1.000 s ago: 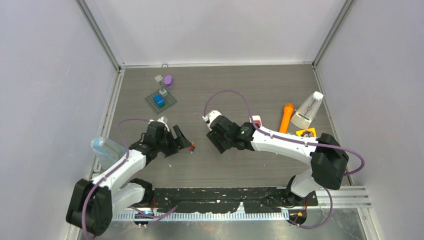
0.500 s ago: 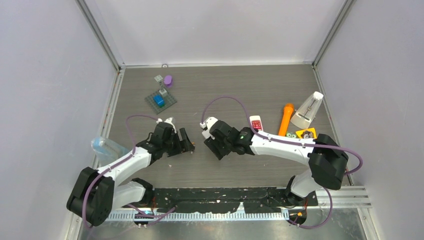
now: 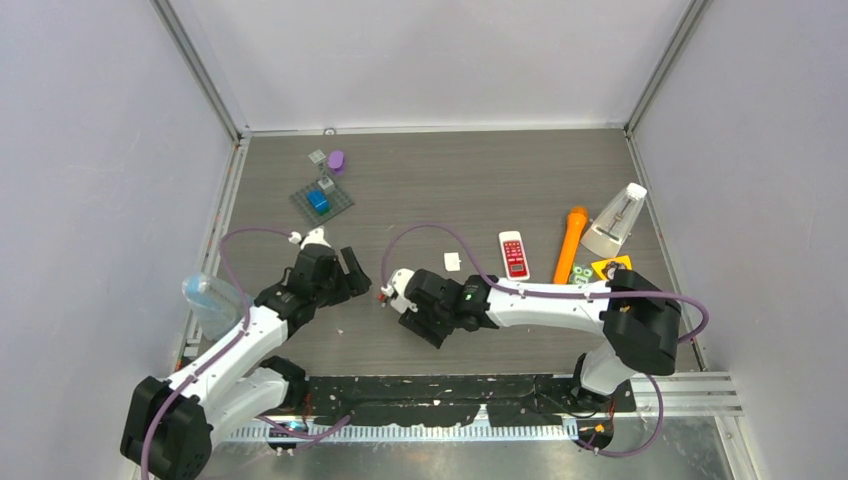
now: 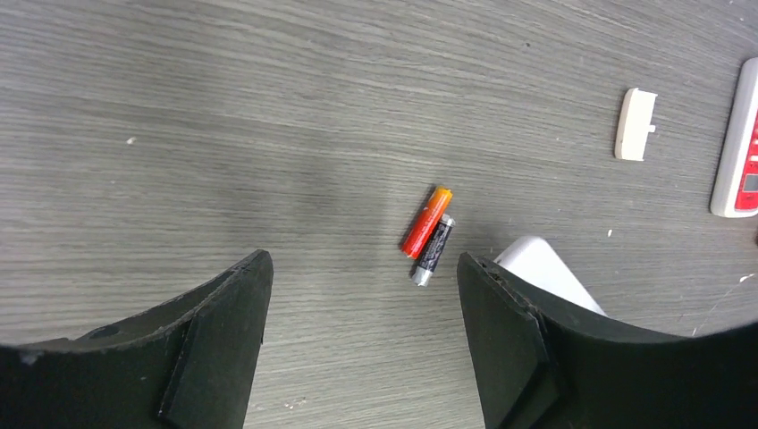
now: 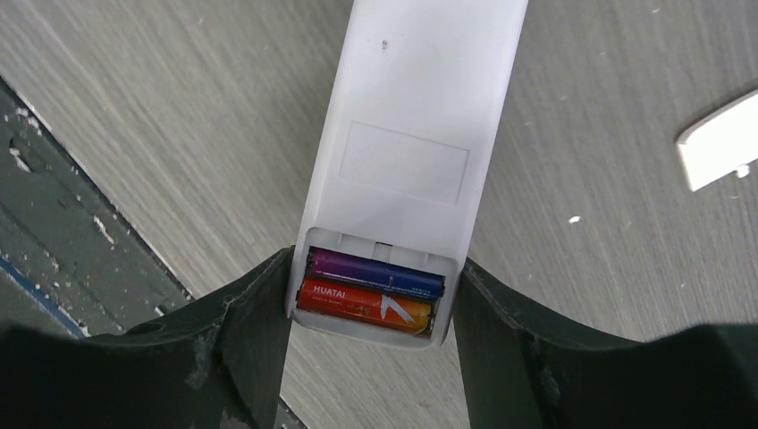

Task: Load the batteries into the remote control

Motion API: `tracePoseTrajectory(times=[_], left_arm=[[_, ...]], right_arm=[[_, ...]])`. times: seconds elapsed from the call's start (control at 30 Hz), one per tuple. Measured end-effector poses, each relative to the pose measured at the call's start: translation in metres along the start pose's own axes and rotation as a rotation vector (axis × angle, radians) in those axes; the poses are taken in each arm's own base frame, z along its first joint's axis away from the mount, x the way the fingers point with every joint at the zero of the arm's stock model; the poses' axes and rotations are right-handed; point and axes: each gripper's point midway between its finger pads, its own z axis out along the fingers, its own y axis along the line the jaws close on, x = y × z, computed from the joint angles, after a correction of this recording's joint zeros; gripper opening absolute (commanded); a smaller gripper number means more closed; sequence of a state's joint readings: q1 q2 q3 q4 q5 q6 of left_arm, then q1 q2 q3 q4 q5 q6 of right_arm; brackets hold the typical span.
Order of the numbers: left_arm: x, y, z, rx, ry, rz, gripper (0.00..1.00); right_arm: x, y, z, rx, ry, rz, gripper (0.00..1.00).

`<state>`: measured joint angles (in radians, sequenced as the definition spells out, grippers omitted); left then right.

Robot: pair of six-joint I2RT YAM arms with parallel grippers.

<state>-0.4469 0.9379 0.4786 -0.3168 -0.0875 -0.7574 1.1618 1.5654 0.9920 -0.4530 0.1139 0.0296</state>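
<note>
Grippers meet near the middle of the grey table (image 3: 500, 170) in the overhead view: the left gripper (image 3: 357, 275) sits left of centre with its fingers spread and nothing between them, while the right gripper (image 3: 407, 296), just to its right, is clamped on a white remote (image 3: 399, 283). Two loose batteries (image 3: 383, 293) show as a tiny speck between the two. Further right lie a small white battery cover (image 3: 453, 261), a red-and-white remote (image 3: 514, 254) and an orange object (image 3: 572, 243). In the left wrist view, the loose batteries lie at frame centre on the table, touching side by side, one orange-red, one black and silver, beyond the parted fingers. The white remote's end pokes in at lower right, near them. In the right wrist view, both fingers press the sides of the white remote, back side up. Its open compartment at lower centre holds a purple battery (image 5: 375, 271) and, just below it, a red-orange battery (image 5: 362, 304) marked HUATAI.
</note>
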Motion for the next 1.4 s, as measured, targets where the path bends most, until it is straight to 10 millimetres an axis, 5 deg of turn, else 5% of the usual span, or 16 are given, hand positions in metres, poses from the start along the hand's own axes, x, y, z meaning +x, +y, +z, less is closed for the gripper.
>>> tracePoseTrajectory(times=[0.23,0.57,1.03,1.4], left_arm=[[-0.003,0.01,-0.008,-0.046,-0.027,-0.028,0.77],[-0.009,0.014,-0.019,-0.056,-0.071,-0.057,0.78],[-0.023,0.021,-0.034,-0.092,-0.134,-0.066,0.79],[-0.032,0.019,-0.043,-0.099,-0.153,-0.063,0.8]], right_arm=[[0.02,0.019,-0.003,-0.022,0.061,-0.077,0.27],[0.048,0.02,0.005,-0.02,0.187,-0.179,0.27],[0.019,0.014,0.028,-0.02,0.197,-0.404,0.33],[-0.001,0.007,0.042,-0.025,0.184,-0.558,0.73]])
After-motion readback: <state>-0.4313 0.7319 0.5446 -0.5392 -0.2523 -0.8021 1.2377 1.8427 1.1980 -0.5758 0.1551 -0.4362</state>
